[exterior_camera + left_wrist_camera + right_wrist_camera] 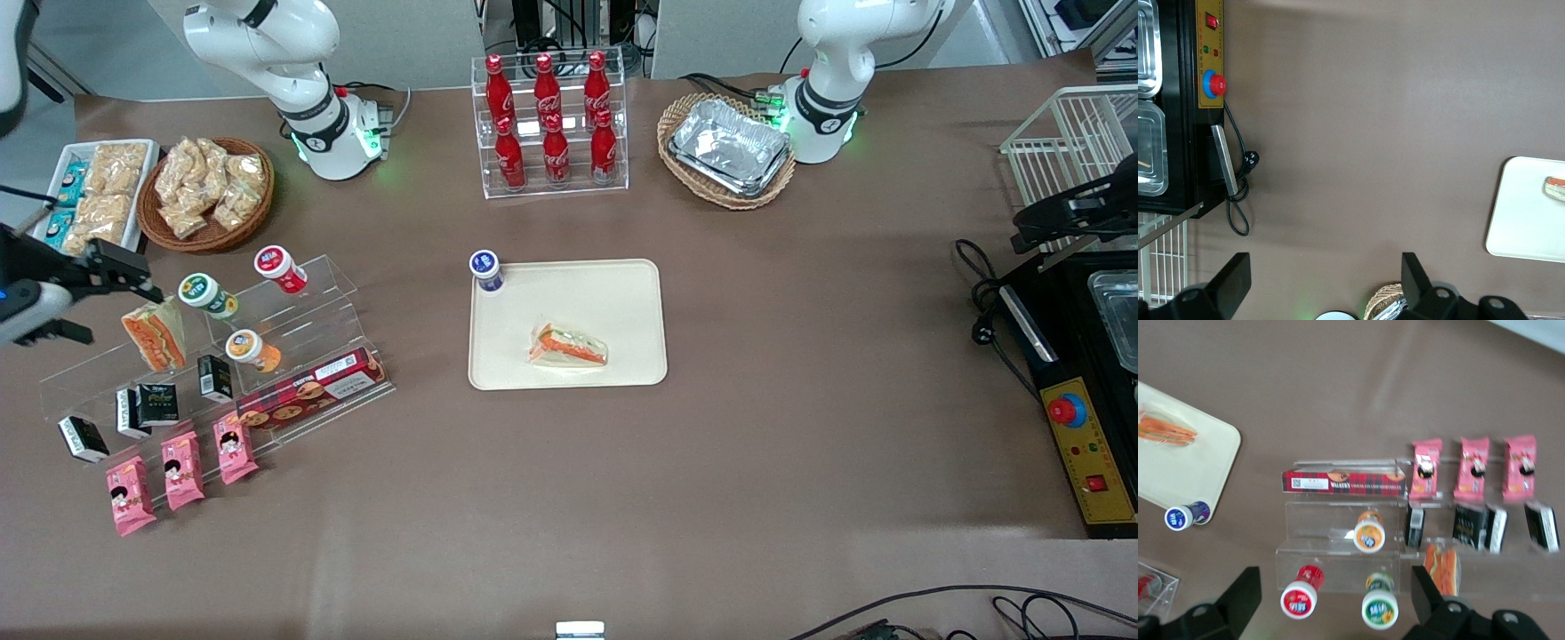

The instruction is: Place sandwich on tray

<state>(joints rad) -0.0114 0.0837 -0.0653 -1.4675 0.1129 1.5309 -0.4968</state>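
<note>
We see the sandwich (569, 347) lying flat on the tray (622, 293), nearer the front camera than the blue-capped bottle (486, 269) at the tray's corner; the gripper (1331, 603) hangs above the clear display rack (293, 356) at the working arm's end, fingers spread wide, holding nothing.

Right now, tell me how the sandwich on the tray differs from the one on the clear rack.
The tray sandwich has white bread with orange and pale green filling; the rack sandwich has pale bread too, but mostly orange filling. The first lies on the beige tray mid-table; the second rests on the rack, with the open gripper above that rack. Both are clear-wrapped wedges.
</note>
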